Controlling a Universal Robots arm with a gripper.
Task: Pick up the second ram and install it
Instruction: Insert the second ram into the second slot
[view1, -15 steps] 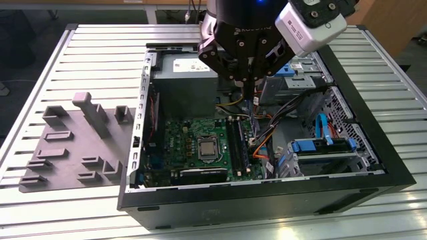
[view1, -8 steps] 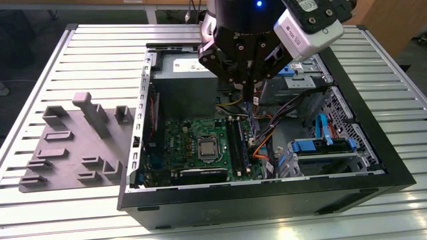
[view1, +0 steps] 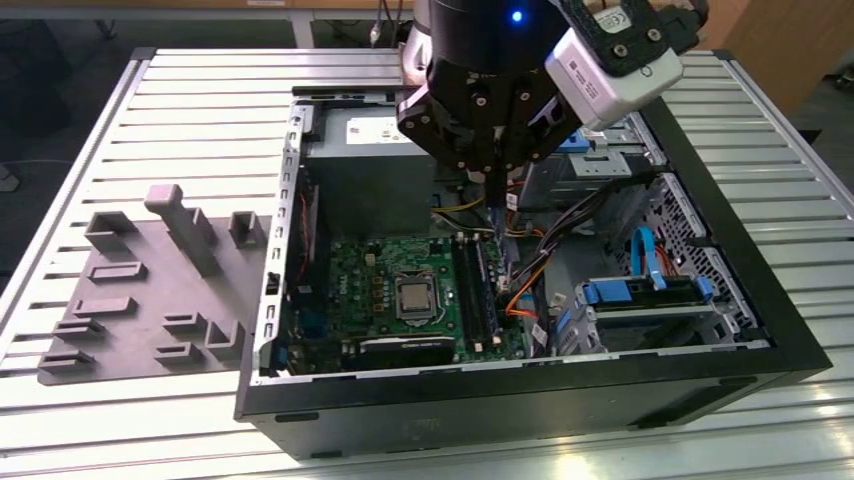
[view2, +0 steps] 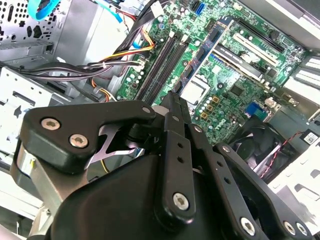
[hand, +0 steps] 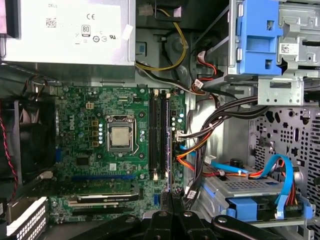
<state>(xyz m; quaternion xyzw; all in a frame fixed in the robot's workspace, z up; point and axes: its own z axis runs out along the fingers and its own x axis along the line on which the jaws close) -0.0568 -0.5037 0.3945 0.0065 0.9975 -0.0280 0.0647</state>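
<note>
Alignment before seating

Exterior view: a black multi-link gripper (view1: 497, 200) hung inside an open black tower computer case (view1: 534, 405), above the large square green motherboard (view1: 380, 290). A grey moulded plastic tray with raised blocks (view1: 140, 300) lay on the slatted metal table (view1: 200, 90), at the exterior view's left of the case.

Second wrist view: the fingers were drawn narrow and clamped on the second ram (view2: 202, 55), a thin, long blue-green circuit-board stick. It ran out from the fingertips, apart from the board beneath and roughly parallel to the long black memory slots (view2: 159, 65).

First wrist view: the stick showed edge-on as a thin line beside the dark slots. It lay on the side of the orange and black cable bundle (hand: 200, 142), away from the silver square processor (hand: 120, 136).

The step in hand looked like bringing the stick to its slot. Doing it well would mean holding the stick parallel to the slot with its contact edge level, lowering it straight without tilt, and staying off the nearby cables. A skewed entry would likely jam one end. Whether the slot's end latches stood open could not be told
</note>
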